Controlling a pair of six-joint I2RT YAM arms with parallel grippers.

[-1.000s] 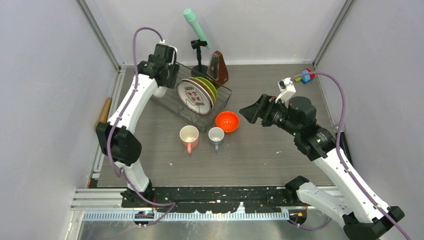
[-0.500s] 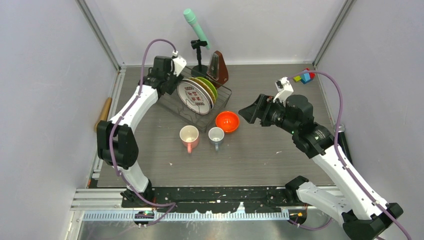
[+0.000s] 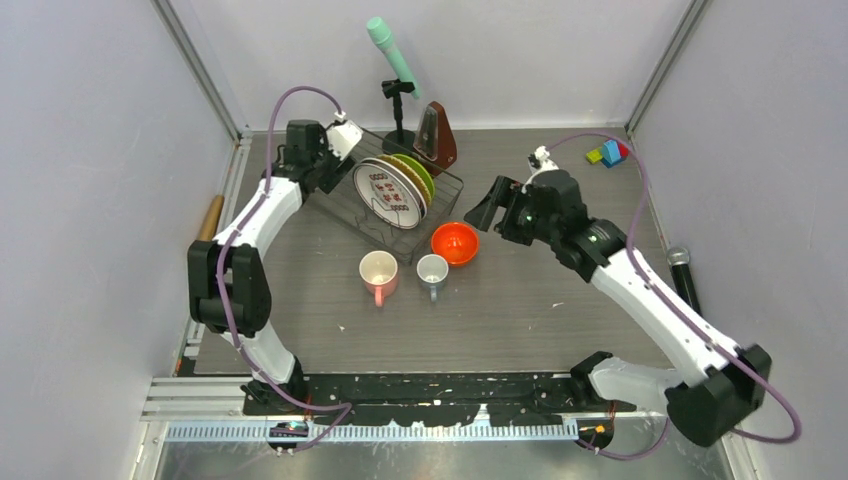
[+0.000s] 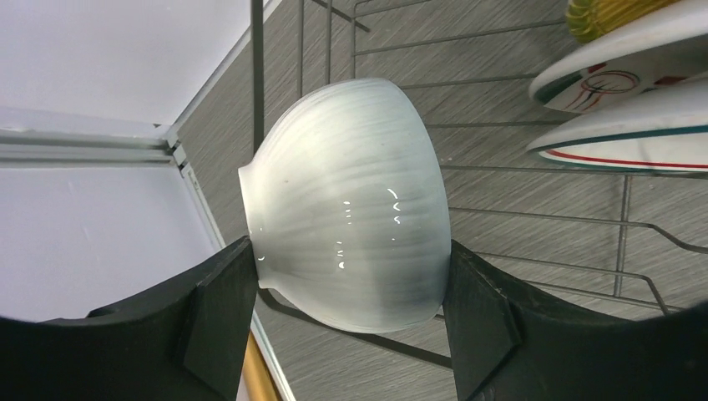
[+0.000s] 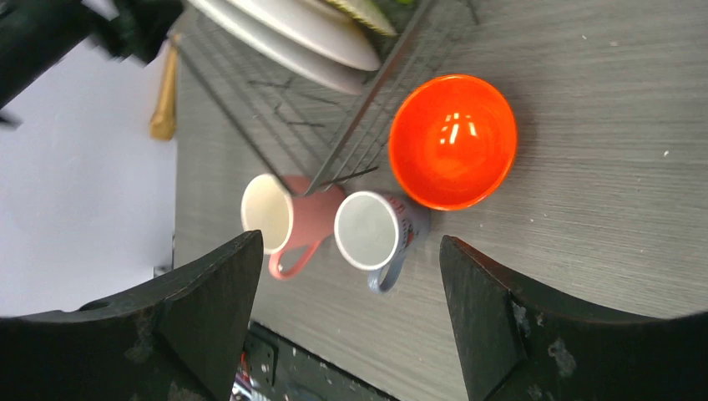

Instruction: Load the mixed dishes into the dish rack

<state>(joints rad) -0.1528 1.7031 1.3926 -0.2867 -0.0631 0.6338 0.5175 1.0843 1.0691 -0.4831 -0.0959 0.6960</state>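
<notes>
My left gripper (image 3: 322, 160) is at the left end of the dark wire dish rack (image 3: 385, 232). In the left wrist view it (image 4: 349, 276) is shut on the white bowl (image 4: 351, 217), tipped on its side over the rack's wires (image 4: 484, 79). The white teal-rimmed plate (image 3: 388, 195) and the lime-green plate (image 3: 425, 172) stand in the rack; the tan plate shows between them. The orange-red bowl (image 3: 454, 242), pink mug (image 3: 378, 273) and small grey-blue mug (image 3: 432, 271) sit on the table in front of the rack. My right gripper (image 3: 488, 208) hangs open and empty, above and right of the orange-red bowl (image 5: 452, 140).
A teal microphone on a stand (image 3: 392, 60) and a brown metronome (image 3: 436, 138) stand behind the rack. A wooden rolling pin (image 3: 208, 222) lies at the left table edge. Coloured blocks (image 3: 608, 152) and a black microphone (image 3: 682, 270) lie on the right.
My left gripper has come down and turned at the rack's left end. My right arm has swung left and farther out, bringing its open gripper closer to the orange-red bowl.
</notes>
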